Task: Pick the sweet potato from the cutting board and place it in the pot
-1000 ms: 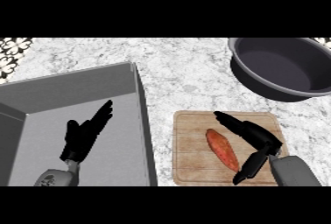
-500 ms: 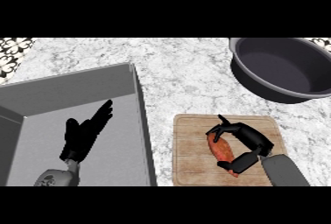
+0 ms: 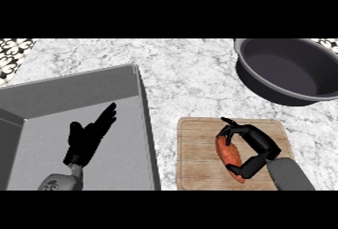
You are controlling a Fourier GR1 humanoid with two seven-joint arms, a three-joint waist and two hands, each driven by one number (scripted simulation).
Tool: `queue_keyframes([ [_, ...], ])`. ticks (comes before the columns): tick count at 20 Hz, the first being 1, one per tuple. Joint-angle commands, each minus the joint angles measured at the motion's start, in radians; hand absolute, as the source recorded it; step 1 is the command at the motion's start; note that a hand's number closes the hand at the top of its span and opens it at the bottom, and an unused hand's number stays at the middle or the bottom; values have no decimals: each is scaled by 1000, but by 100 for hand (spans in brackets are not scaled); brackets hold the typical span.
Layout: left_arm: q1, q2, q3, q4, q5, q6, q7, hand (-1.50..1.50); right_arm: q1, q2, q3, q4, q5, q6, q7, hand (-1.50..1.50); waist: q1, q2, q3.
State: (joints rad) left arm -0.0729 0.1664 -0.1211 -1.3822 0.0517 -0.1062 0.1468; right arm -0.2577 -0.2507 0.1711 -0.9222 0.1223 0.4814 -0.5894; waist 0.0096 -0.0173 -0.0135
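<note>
You are looking down on a marble counter (image 3: 185,76), white with grey veining, that fills most of the head view. At the left sits a large grey open box (image 3: 142,134), its near wall running down toward the lower edge. At the upper right stands the dark grey pot (image 3: 254,82), round and deep, cut off by the right edge; you can see nothing inside it.

Below the pot, well apart from it, the wooden cutting board (image 3: 195,152) lies flat on the counter, just beside the box's right wall. The orange sweet potato (image 3: 229,154) lies on the board, lengthwise from top to bottom, near the board's middle.

Your right hand (image 3: 254,147) is over the board, its grey forearm coming in from the lower right. Its fingers curl round the sweet potato from the right side, tips showing at the upper end and at the lower end, so the hand is closed on it. You cannot tell whether the potato has left the board's surface.

Your left hand (image 3: 89,138) shows over the box, fingers straight and spread, pointing up and to the right, holding nothing.
</note>
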Motion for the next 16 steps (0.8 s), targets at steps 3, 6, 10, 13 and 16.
queue_keyframes([
  [3, -12, 9, 7, -7, -5, -2, -11, 0, -21, -346, -251, 132, -123, 105, -140, 150, -13, 34, 20],
  [6, 4, -1, 10, -20, 5, 5, -9, 0, -19, -474, -355, 202, -185, 108, -155, 150, -11, 41, 26],
  [10, -9, 12, 9, -22, 17, -29, -5, 0, -34, -578, -406, 316, -214, 153, -213, 150, 21, 45, 28],
  [13, -24, -21, -19, 2, -11, -6, -13, 0, -38, -640, -403, 353, -186, 144, -276, 150, 19, 45, 27],
  [16, -28, -28, -25, -5, -13, -7, -13, 0, -54, -666, -403, 390, -163, 87, -318, 150, 34, 44, 28],
])
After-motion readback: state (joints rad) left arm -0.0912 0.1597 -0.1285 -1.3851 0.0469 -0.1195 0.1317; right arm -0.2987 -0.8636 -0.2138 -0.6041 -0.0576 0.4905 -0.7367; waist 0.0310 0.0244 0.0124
